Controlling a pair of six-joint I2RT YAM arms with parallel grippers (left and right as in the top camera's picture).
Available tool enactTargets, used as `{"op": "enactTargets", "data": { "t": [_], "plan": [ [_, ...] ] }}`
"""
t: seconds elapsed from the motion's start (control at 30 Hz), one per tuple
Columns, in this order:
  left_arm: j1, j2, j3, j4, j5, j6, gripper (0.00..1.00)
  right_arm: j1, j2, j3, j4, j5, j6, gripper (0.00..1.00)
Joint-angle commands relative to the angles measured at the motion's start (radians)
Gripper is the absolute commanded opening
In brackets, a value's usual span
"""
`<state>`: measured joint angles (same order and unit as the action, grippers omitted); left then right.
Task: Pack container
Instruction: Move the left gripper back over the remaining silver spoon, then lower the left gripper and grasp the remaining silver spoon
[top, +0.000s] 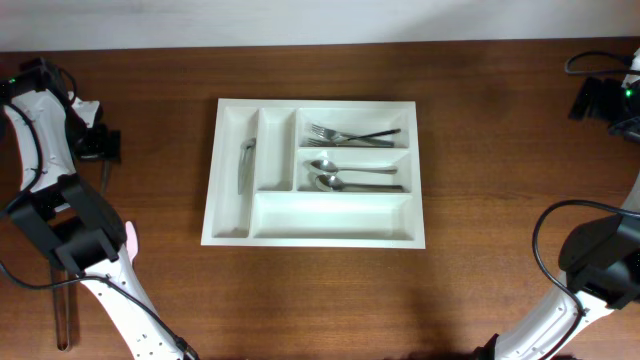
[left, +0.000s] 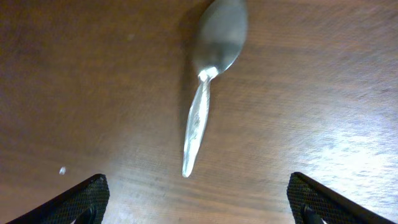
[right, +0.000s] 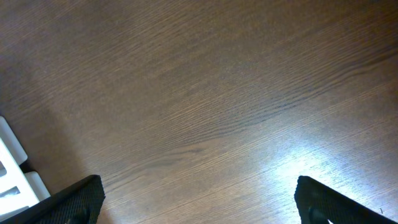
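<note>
The container (top: 228, 200) is a large white cutlery tray at the table's middle. It holds forks (top: 345, 134) in the top right slot, spoons (top: 340, 175) in the slot below, and a knife (top: 246, 165) in the far left upright slot. A metal spoon (left: 208, 74) lies on the wood in the left wrist view, bowl away, handle tip pointing between the fingers. My left gripper (left: 198, 182) is open and empty just short of it, at the far left of the overhead view (top: 98, 143). My right gripper (right: 199, 183) is open and empty over bare wood, at the far right (top: 598, 100).
A long metal utensil (top: 65, 315) lies near the front left edge. A white slatted object shows at the right wrist view's lower left. Black cables (top: 545, 235) loop by the right arm.
</note>
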<state>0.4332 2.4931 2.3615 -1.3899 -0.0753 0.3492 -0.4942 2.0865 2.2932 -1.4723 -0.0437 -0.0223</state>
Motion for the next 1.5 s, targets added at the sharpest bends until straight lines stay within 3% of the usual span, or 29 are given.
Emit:
{"op": "enactTargets", "data": {
  "t": [0.0,0.37,1.2,1.27,1.3,1.4,1.47],
  "plan": [
    [0.003,0.005,-0.005,0.023,0.069,0.03,0.94,-0.003,-0.003,-0.001,0.0,-0.002,0.009,0.98],
    [0.002,0.046,-0.005,0.083,0.053,0.005,0.93,-0.004,-0.003,-0.001,0.0,-0.002,0.009,0.99],
    [0.002,0.157,-0.005,0.066,0.092,0.004,0.93,-0.004,-0.003,-0.001,0.0,-0.002,0.009,0.99],
    [0.002,0.159,-0.005,0.067,0.091,0.004,0.89,-0.004,-0.003,-0.001,0.0,-0.002,0.009,0.99],
    [0.002,0.159,-0.005,0.068,0.09,0.004,0.82,-0.004,-0.003,-0.001,0.0,-0.002,0.009,0.99],
    [0.002,0.158,-0.005,0.071,0.087,0.004,0.81,-0.004,-0.003,-0.001,0.0,-0.002,0.009,0.99],
    [0.002,0.159,-0.005,0.076,0.088,0.004,0.72,-0.003,-0.003,-0.001,0.0,-0.002,0.009,0.99]
  ]
}}
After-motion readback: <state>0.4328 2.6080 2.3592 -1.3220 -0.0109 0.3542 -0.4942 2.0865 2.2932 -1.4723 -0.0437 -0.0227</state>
